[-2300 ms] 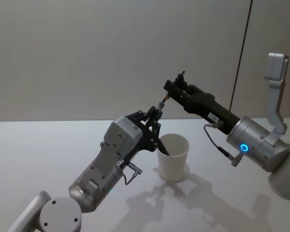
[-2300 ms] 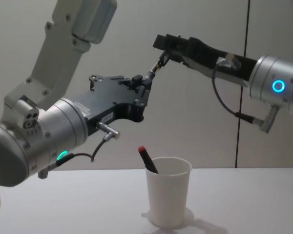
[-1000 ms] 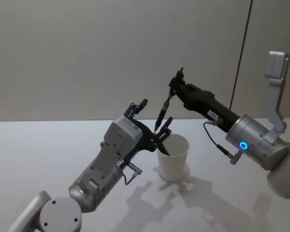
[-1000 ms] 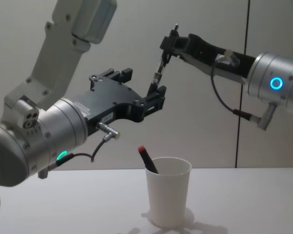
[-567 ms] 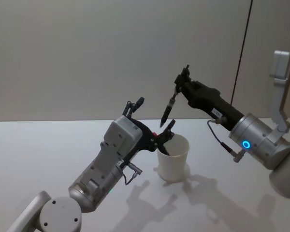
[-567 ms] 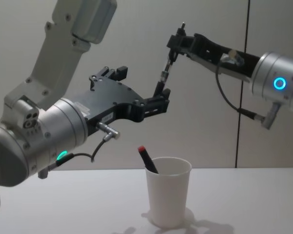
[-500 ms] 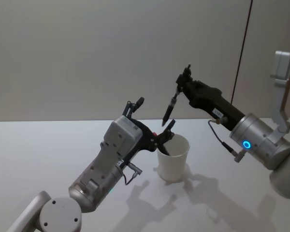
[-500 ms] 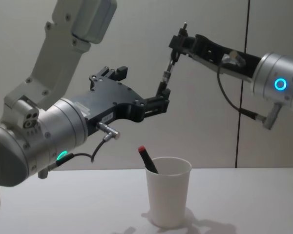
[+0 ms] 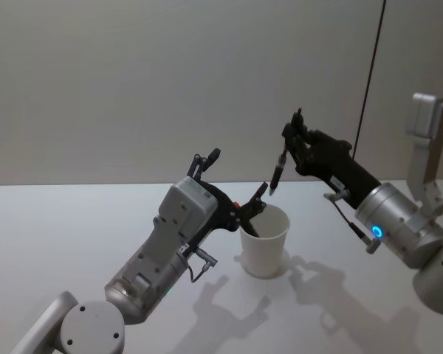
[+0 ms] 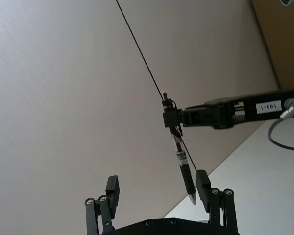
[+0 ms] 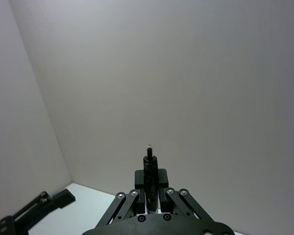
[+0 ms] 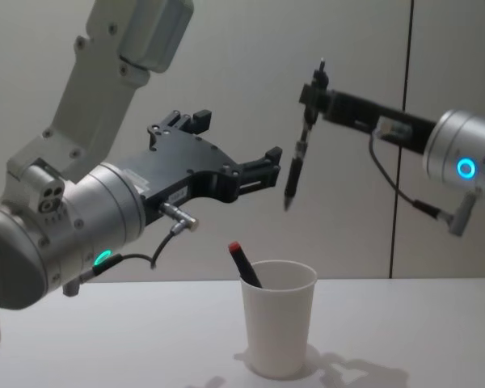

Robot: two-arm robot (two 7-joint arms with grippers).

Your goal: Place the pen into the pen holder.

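Note:
My right gripper (image 9: 290, 137) is shut on the top end of a black pen (image 9: 276, 174), which hangs nearly upright, tip down. From the chest view, the pen (image 12: 294, 172) hangs in the air a little above the pen holder (image 12: 279, 327), a white paper cup on the table. My left gripper (image 12: 236, 142) stands open just left of the pen, apart from it, above the cup's left rim. In the left wrist view the pen (image 10: 183, 164) hangs close to one finger (image 10: 202, 182). The right wrist view shows the pen's end (image 11: 149, 171) clamped between the fingers.
A second pen with a red end (image 12: 244, 265) leans inside the cup at its left side. The white table (image 9: 74, 221) runs wide to both sides of the cup. A plain wall with a dark vertical line (image 9: 369, 88) stands behind.
Both grippers held the pen earlier. My left gripper opened and let go; my right gripper carried the pen right, swinging it nearly upright over the cup.

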